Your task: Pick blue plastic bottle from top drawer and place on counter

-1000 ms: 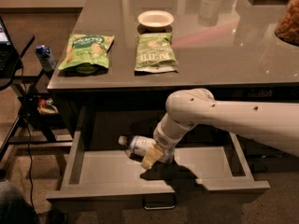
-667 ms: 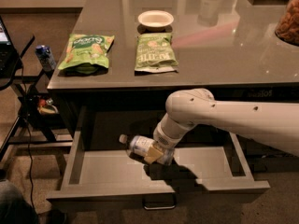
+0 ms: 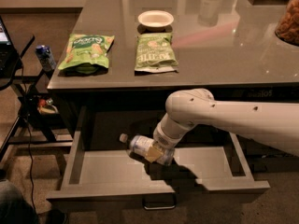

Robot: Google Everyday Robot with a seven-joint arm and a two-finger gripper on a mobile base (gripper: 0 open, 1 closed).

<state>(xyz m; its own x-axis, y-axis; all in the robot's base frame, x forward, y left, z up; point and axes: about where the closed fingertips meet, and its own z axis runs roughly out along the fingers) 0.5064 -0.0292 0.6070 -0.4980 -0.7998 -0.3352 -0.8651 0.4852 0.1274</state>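
Hardly shifted since a moment ago, the gripper (image 3: 156, 154) pinches the blue plastic bottle (image 3: 140, 144) mid-body (cap pointing left) inside the top drawer (image 3: 98, 169), bare floor either side; the counter (image 3: 224, 50) shows its dark front edge just above, behind.

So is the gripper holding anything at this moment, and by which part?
The gripper, down inside the top drawer, appears closed on the blue plastic bottle, around its base end; the capped end sticks out free.
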